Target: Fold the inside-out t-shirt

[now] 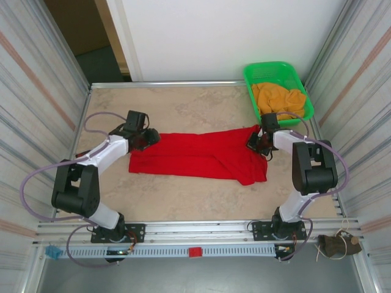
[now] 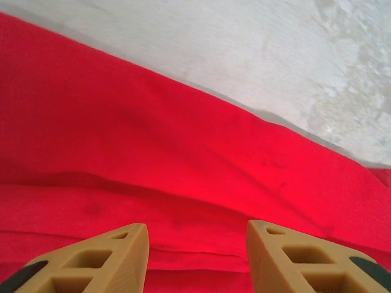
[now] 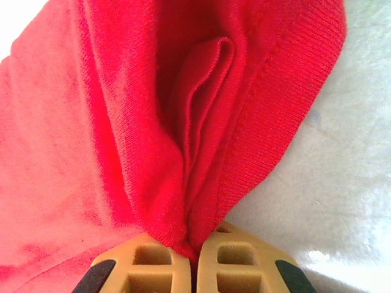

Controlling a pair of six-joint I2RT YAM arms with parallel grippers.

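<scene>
Closest to the right wrist camera are the two tan fingers [image 3: 153,259] of the right gripper [image 3: 194,250]. They are pressed together, with a bunch of red fabric pinched between them. A ribbed hem and several folded layers of the inside-out t-shirt [image 3: 91,122] rise from the tips. The left gripper [image 2: 195,235] has its jaws about half apart. They hang just over the red cloth with nothing clamped between them, and I cannot tell whether the tips touch the fabric. From the top camera the t-shirt lies as a long band across the middle of the beige table [image 1: 183,104], mostly flat and a little wrinkled, with the left gripper at its left end and the right gripper at the far corner of its right end. At the far right corner of the table a green basket [image 1: 269,66] holds an orange-yellow cloth [image 1: 278,97], near the shirt's right end but not touching it.
</scene>
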